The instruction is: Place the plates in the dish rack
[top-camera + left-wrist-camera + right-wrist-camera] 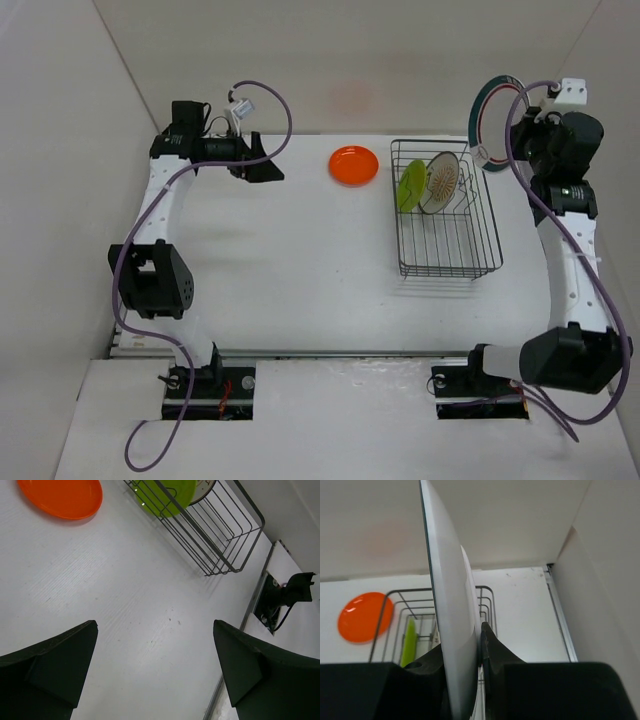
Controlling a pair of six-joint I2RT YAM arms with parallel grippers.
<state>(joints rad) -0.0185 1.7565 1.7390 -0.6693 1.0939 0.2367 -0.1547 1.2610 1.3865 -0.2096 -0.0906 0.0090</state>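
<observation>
The black wire dish rack (470, 255) stands right of centre. In it a lime-green plate (409, 186) and a white plate with an orange sunburst centre (440, 182) stand on edge at the far end. The orange plate (354, 165) lies flat on the table, left of the rack. My right gripper (520, 130) is shut on the large white plate with the dark rim band (490, 112) and holds it on edge, raised behind the rack's far right corner. In the right wrist view this plate (450, 625) sits between the fingers. My left gripper (262, 160) is open and empty, left of the orange plate (62, 497).
White walls enclose the table on the left, back and right. The right arm's base (287, 597) shows at the table's near edge in the left wrist view. The rack's near half (220, 540) holds no plates.
</observation>
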